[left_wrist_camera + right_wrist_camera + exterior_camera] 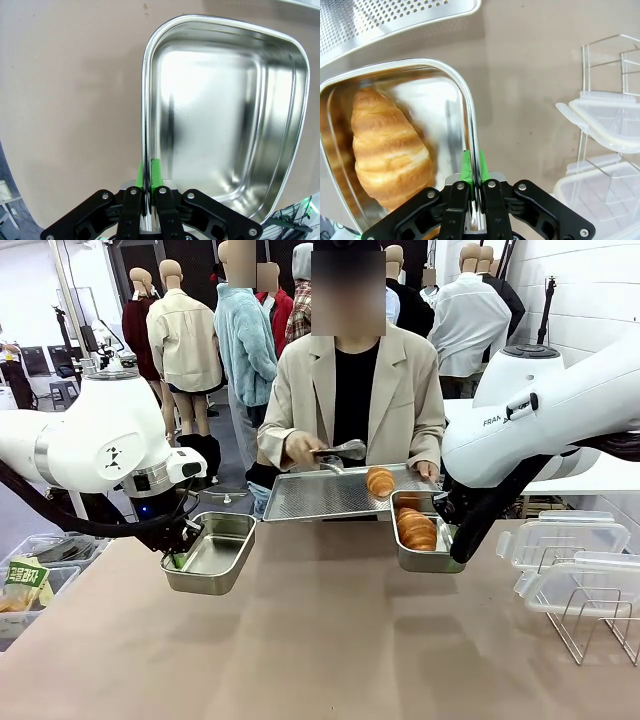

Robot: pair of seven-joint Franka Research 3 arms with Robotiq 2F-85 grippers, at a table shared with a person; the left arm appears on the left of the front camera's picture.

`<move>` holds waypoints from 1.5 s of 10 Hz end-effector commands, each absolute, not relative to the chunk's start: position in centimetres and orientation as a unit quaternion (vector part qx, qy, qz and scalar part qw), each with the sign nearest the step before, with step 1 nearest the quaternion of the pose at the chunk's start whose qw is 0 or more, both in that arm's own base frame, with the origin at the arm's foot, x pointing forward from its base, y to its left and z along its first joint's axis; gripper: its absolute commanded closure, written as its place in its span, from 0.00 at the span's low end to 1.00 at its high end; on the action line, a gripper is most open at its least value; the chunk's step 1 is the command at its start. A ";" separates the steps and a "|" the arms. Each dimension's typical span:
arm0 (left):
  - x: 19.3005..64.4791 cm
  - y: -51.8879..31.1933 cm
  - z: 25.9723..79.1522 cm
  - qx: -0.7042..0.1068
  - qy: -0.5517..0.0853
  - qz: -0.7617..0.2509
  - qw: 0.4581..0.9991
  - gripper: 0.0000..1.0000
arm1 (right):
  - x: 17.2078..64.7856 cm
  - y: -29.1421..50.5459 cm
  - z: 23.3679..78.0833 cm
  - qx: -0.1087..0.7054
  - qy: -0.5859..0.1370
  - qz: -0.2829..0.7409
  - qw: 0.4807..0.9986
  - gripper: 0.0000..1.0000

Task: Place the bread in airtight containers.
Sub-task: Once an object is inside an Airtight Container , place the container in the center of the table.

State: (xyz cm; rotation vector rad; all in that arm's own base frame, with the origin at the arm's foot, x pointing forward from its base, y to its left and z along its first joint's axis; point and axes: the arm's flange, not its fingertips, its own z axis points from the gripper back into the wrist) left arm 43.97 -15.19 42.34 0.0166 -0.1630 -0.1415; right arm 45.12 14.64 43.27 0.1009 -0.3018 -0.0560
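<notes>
Left jaws pinching empty tin [205,578], right jaws pinching second tin [425,562] holding bread [416,530]

Silver and gold over your flat tan tabletop [320,640].
You've got a golden-brown ridged croissant [387,150] in a mirror-silver steel tin [447,120], green pads [465,167] at its rim, a dot-perforated silver tray [310,495].
</notes>
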 end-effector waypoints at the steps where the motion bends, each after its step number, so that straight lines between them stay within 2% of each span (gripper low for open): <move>1: 44.1 -15.0 42.7 0.007 -0.088 -0.070 0.994 1.00 | 44.8 14.7 43.4 0.053 -0.158 -0.027 0.986 1.00; 15: 44.1 -15.0 42.7 0.007 -0.088 -0.070 0.994 1.00 | 44.8 14.7 43.4 0.053 -0.158 -0.027 0.986 1.00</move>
